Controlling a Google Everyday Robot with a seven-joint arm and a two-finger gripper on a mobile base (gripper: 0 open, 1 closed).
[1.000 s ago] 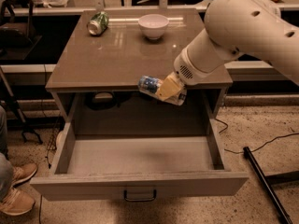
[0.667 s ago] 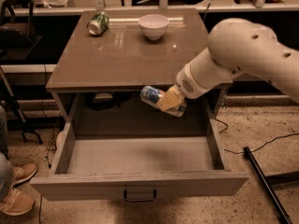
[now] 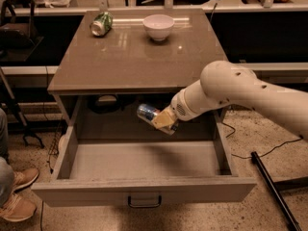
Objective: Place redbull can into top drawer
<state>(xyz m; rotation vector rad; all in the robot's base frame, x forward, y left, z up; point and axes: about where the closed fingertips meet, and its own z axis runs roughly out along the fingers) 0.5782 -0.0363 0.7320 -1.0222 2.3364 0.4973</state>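
Tan two-finger gripper (image 3: 163, 121) clamps slim blue-silver redbull can (image 3: 146, 112), tilted, seemingly high over open grey-brown top drawer (image 3: 144, 161); early release risks bounce, roll.

The worktop (image 3: 125, 66) bears a green can (image 3: 101, 23), apparently on its side, and a white bowl (image 3: 158, 27) nearby. Below its front edge, the tool (image 3: 163, 121) grips the redbull can (image 3: 147, 112).

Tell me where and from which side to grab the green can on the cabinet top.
I'd take the green can across the middle of its round body, coming down from above: it lies on its side at the cabinet top's back left, the white bowl standing apart. The gripper is busy, shut on the redbull can above the open top drawer.
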